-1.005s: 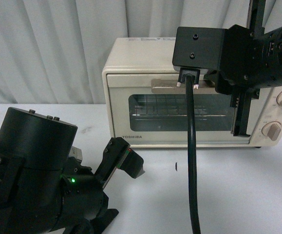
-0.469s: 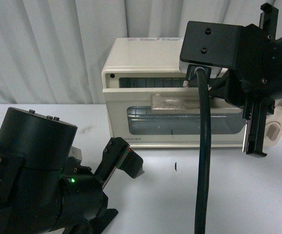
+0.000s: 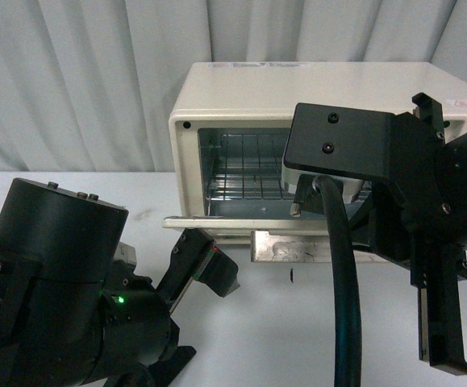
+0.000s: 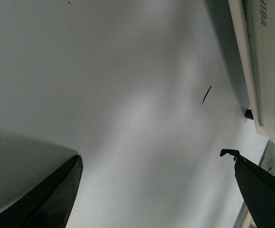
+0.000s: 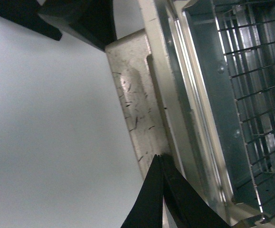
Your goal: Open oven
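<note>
While its door [image 3: 209,219] lies lowered, the oven [image 3: 298,81] stands open, far right
Near left, the left gripper [image 4: 152,156] hovers spread over the table [image 3: 257,322]; the right gripper [image 5: 132,102], closed, flanks the door's handle [image 3: 285,246]; beyond, the wire rack [image 3: 245,165] shows

White, matte tabletop [image 3: 241,330] is noted. A cream toaster oven [image 3: 241,89] is stood on it toward the back, carried on a small black foot [image 4: 249,114]. A short dark sliver [image 3: 292,276] is seen lying on the bare surface just before the oven, apart from it.
</note>
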Tool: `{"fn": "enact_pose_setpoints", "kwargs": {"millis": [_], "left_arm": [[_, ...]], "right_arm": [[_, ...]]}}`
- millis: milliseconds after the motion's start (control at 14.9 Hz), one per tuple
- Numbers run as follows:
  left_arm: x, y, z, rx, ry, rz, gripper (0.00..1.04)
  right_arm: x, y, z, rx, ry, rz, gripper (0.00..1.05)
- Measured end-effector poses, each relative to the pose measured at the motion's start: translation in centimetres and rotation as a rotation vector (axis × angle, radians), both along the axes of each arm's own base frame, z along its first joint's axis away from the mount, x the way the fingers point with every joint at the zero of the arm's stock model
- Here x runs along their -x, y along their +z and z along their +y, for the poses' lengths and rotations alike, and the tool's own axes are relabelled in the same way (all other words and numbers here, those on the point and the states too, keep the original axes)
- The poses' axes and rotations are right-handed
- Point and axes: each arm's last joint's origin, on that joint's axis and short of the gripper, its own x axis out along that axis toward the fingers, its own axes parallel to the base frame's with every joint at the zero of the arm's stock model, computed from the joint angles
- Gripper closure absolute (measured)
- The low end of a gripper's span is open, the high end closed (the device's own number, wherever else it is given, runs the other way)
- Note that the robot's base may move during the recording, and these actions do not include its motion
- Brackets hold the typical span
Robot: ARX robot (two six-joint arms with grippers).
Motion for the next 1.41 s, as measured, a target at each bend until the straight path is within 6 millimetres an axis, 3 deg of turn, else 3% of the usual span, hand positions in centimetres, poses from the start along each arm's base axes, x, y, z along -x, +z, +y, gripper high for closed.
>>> {"fn": "enact_pose_setpoints", "kwargs": {"millis": [67,268,335,536,670,1072,1139,1273,1407], "left_arm": [[0.0,0.0,0.0,0.000,0.000,0.000,0.07],[0.0,0.0,0.0,0.000,0.000,0.000,0.07],[0.0,0.0,0.0,0.000,0.000,0.000,0.07],[0.0,0.0,0.0,0.000,0.000,0.000,0.07],[0.0,0.0,0.0,0.000,0.000,0.000,0.07],[0.0,0.0,0.0,0.000,0.000,0.000,0.07],[0.0,0.0,0.0,0.000,0.000,0.000,0.07],[0.0,0.0,-0.1,0.001,-0.004,-0.002,0.07],[0.0,0.0,-0.1,0.001,-0.005,0.001,0.07]], "right_arm": [[0.2,0.2,0.2,-0.010,0.006,0.016,1.03],[0.9,3.5,1.0,-0.083,0.045,-0.024,1.03],[1.1,5.3,0.9,-0.124,0.048,-0.052,1.03],[1.4,7.6,0.0,-0.130,0.023,-0.088,1.01],[1.3,8.6,-0.2,-0.141,0.014,-0.122,0.82],[1.3,8.6,-0.3,-0.140,0.012,-0.120,0.22],[1.0,8.5,0.1,-0.169,-0.079,-0.272,0.20],[2.5,7.0,-1.1,-0.334,-0.469,-0.497,0.36],[4.9,5.3,-4.7,-0.628,-0.846,-0.621,0.56]]}}
